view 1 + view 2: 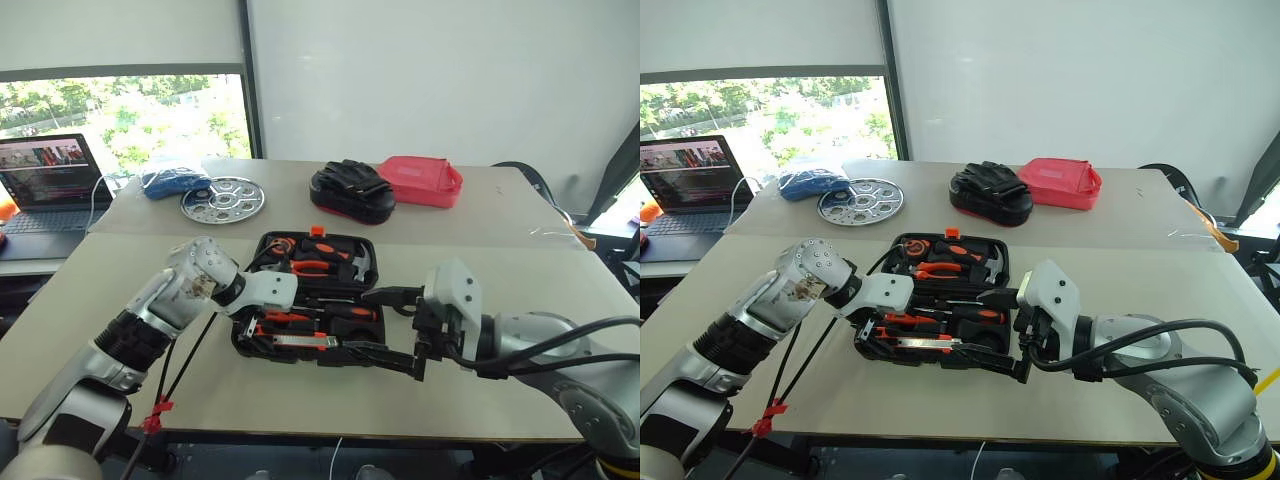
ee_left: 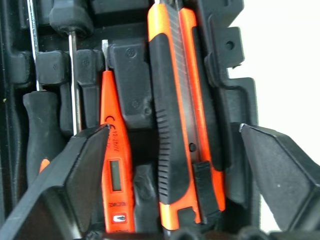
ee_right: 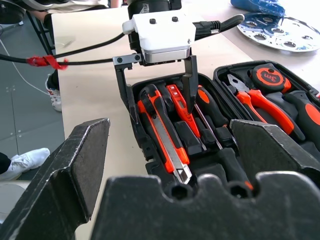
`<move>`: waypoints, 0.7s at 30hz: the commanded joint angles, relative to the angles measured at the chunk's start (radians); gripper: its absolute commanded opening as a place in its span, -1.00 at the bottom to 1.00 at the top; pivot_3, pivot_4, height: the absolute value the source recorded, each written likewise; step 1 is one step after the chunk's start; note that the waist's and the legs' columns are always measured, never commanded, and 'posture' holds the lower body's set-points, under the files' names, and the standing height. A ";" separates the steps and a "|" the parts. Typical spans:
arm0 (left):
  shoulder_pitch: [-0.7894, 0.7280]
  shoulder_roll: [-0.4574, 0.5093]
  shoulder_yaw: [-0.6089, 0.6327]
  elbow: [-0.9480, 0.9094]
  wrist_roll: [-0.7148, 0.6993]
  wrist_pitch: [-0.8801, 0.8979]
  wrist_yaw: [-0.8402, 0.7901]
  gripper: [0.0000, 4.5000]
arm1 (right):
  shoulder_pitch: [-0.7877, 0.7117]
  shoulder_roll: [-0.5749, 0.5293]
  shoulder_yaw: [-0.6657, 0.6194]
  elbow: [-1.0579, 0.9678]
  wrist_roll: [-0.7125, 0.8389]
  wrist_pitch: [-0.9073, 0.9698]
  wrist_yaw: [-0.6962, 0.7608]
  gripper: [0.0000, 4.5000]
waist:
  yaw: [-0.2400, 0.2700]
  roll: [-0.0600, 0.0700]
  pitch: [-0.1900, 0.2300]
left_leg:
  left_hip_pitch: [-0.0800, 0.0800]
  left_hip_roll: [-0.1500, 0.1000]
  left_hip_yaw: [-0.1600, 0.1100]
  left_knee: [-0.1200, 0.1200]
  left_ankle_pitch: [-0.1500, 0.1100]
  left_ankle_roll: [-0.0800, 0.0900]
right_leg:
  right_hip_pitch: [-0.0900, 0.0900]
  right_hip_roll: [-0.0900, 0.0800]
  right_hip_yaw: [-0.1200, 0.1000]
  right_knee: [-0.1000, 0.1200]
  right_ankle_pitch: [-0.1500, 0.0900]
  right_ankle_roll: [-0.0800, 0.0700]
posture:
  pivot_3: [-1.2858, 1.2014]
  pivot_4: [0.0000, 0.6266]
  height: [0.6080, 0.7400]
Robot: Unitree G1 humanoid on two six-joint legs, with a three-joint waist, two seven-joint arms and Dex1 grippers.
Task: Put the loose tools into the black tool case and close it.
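Black tool case [image 1: 266,243] lying open near the table's [image 1: 120,300] front edge, moulded slots filled. Left gripper [image 3: 156,85] spread wide, empty, poised over the orange-black knife [image 2: 177,115] and slim orange tester [image 2: 114,165], both seated in slots. Screwdriver handles [image 2: 40,125] partly cut off. Right gripper [image 1: 392,330] wide open, empty, covering the case's right front corner.

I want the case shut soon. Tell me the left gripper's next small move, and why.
Probably lift the left gripper straight up, clear of the open black plastic tool case. Its fingers stand open astride the orange-and-black utility knife and the slim orange pen-like tool, both of which appear seated in their moulded slots, so nothing is held. The open right gripper waits at the case's side.
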 commanded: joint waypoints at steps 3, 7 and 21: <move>-0.060 0.007 0.057 0.056 -0.035 -0.035 -0.008 0.34 | -0.014 0.006 -0.012 -0.014 -0.004 -0.020 0.001 1.00 | 0.006 0.000 0.000 | 0.000 0.000 0.000 0.000 0.000 0.000 | 0.000 0.000 0.000 0.000 0.000 0.000 | 0.03 -0.52 1.00; -0.049 -0.009 0.055 0.075 -0.035 -0.079 0.012 -0.30 | -0.019 0.007 -0.007 -0.011 -0.010 -0.021 0.003 1.00 | 0.007 0.000 0.000 | 0.000 0.000 0.000 0.000 0.000 0.000 | 0.000 0.000 0.000 0.000 0.000 0.000 | 0.03 -0.52 1.00; 0.008 -0.032 0.010 0.053 -0.004 -0.077 0.038 -0.99 | -0.014 0.003 -0.016 -0.017 -0.006 -0.013 0.000 1.00 | 0.008 0.000 0.000 | 0.000 0.000 0.000 0.000 0.000 0.000 | 0.000 0.000 0.000 0.000 0.000 0.000 | 0.03 -0.52 1.00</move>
